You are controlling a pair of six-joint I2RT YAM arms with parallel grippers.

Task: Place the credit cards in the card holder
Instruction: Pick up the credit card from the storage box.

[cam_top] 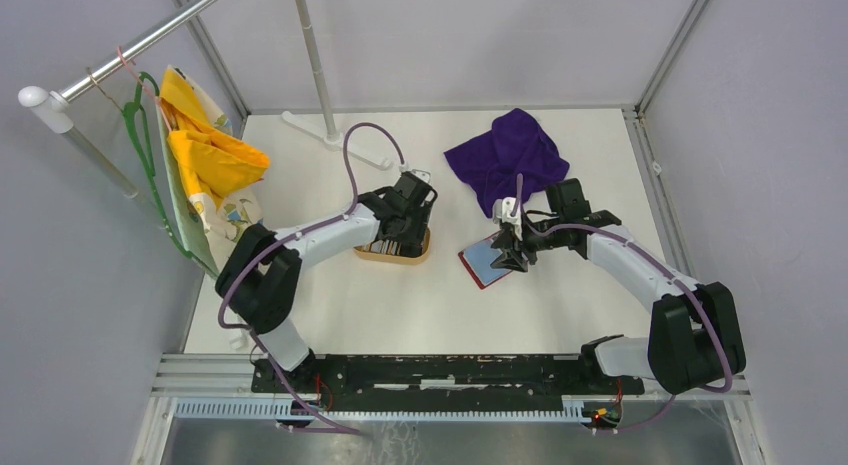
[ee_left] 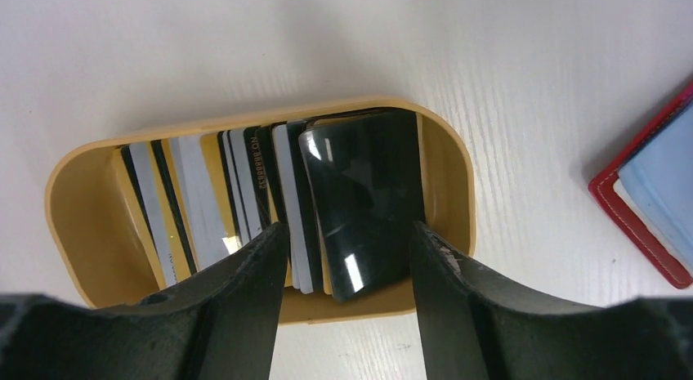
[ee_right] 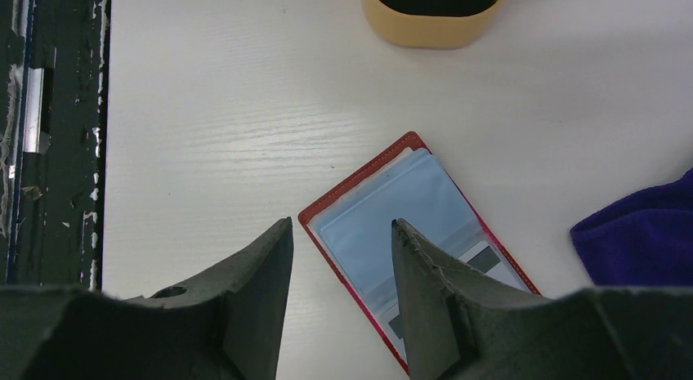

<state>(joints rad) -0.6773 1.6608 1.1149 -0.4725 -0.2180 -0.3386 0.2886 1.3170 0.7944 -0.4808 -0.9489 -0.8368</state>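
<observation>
Several credit cards [ee_left: 245, 192] in black, grey and white stand on edge in an oval tan tray [ee_left: 453, 192]. My left gripper [ee_left: 345, 249] hangs open just over the tray [cam_top: 395, 253]. Its fingers straddle a glossy black card [ee_left: 364, 192] and a few cards beside it, gripping none. The red card holder [ee_right: 384, 200] lies unfolded on the table [cam_top: 487, 262], its clear sleeves facing up. A white card with a dark stripe [ee_right: 489, 261] shows inside one sleeve. My right gripper [ee_right: 341, 233] is open low over the holder's right part, one finger over the sleeves, the other over bare table.
A purple cloth [cam_top: 508, 155] lies behind the card holder, close to my right arm. A yellow cloth [cam_top: 205, 155] hangs from a pink hanger at the far left. A white pole stand [cam_top: 330, 135] rises behind the tray. The black base rail [ee_right: 49, 127] runs along the near edge.
</observation>
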